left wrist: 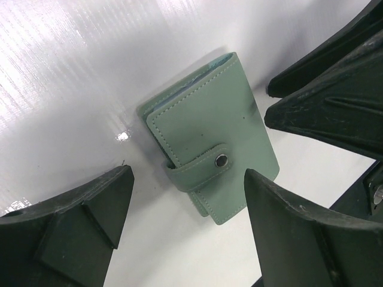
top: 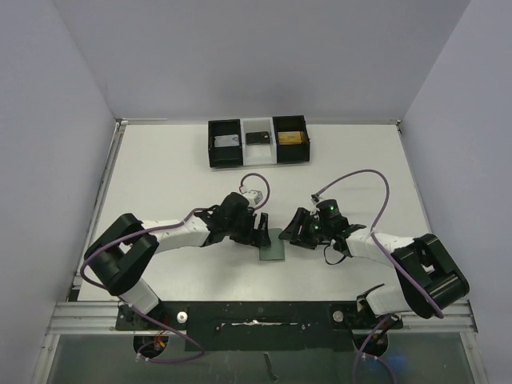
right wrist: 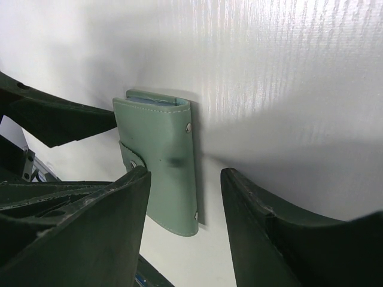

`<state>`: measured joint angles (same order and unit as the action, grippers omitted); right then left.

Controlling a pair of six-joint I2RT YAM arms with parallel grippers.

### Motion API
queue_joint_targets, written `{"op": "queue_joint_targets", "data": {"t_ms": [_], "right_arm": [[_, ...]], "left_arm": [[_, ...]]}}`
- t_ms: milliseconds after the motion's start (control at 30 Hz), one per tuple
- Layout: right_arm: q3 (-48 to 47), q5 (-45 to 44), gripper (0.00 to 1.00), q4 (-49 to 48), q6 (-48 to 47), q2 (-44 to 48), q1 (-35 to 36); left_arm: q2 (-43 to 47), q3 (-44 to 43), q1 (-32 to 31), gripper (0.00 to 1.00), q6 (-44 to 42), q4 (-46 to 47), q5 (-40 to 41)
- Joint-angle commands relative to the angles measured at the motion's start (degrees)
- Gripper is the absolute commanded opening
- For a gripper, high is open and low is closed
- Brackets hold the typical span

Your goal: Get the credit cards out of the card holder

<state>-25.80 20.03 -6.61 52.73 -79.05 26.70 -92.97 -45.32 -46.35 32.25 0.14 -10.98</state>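
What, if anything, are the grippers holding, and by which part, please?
Nothing: the wallet lies shut on the table, left gripper and right gripper open over it.

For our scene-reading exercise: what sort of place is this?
Likely a robotics lab cell: a left arm and right arm bolted to a white table, plain walls around it, and a wallet laid out.

Bright even light, pretty sharp all round
Glare streaks on the white table (left wrist: 72, 54), soft shadow beside the wallet (left wrist: 203, 125).
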Motion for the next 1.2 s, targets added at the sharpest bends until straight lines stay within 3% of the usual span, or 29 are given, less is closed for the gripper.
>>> {"op": "queue_joint_targets", "data": {"t_ms": [0,267,300,333,467,533,600,633,800,867,1000,1167], "right_arm": [[1.2,-2.9,0.53,4.2,-1.7,-1.7,0.5],[1.0,0.6,0.54,0.3,-0.5,-5.0,1.5],[1.0,0.4,0.54,0.0,-0.1,-5.2,1.7],[1.0,-0.1,0.54,-0.1,0.3,-5.4,1.8],[0.6,-0.9,0.55,-0.2,0.4,-6.1,2.0],[0.1,-0.6,0.55,0.3,0.1,-6.8,2.0],[-0.1,-0.6,0.55,0.5,0.1,-7.1,2.1],[0.0,-0.5,0.55,0.5,0.1,-7.2,2.2],[1.0,1.0,0.52,-1.6,0.7,-7.4,2.4],[1.3,2.5,0.5,-3.6,1.3,-7.8,2.5],[1.2,2.9,0.44,-4.8,1.8,-8.4,3.0],[1.2,6.3,0.21,-9.1,2.3,-9.2,3.1]], "left_arm": [[2.1,0.6,-0.1,0.75,-0.3,0.2,-0.2],[2.1,0.5,0.0,0.75,-0.3,-1.3,-0.2],[1.5,-0.7,-0.4,0.73,9.4,-2.3,-5.1],[1.4,-1.0,-0.9,0.75,11.6,-2.7,-6.1],[3.7,-0.7,-0.9,0.72,11.1,-2.7,-4.5],[4.5,-0.7,-0.8,0.37,11.0,-3.3,-2.3],[5.1,-0.9,-0.8,0.07,11.2,-4.0,-0.6],[4.8,-1.1,-0.8,0.03,11.2,-4.3,-0.4],[1.5,-1.0,-0.8,0.03,11.6,-4.0,-1.6],[0.4,-0.5,-0.8,0.18,12.1,-2.5,-2.0],[-1.3,-0.9,-0.8,0.3,11.8,-1.7,-1.7],[-3.0,-1.1,-0.8,0.22,11.5,-0.8,-2.4]]}}
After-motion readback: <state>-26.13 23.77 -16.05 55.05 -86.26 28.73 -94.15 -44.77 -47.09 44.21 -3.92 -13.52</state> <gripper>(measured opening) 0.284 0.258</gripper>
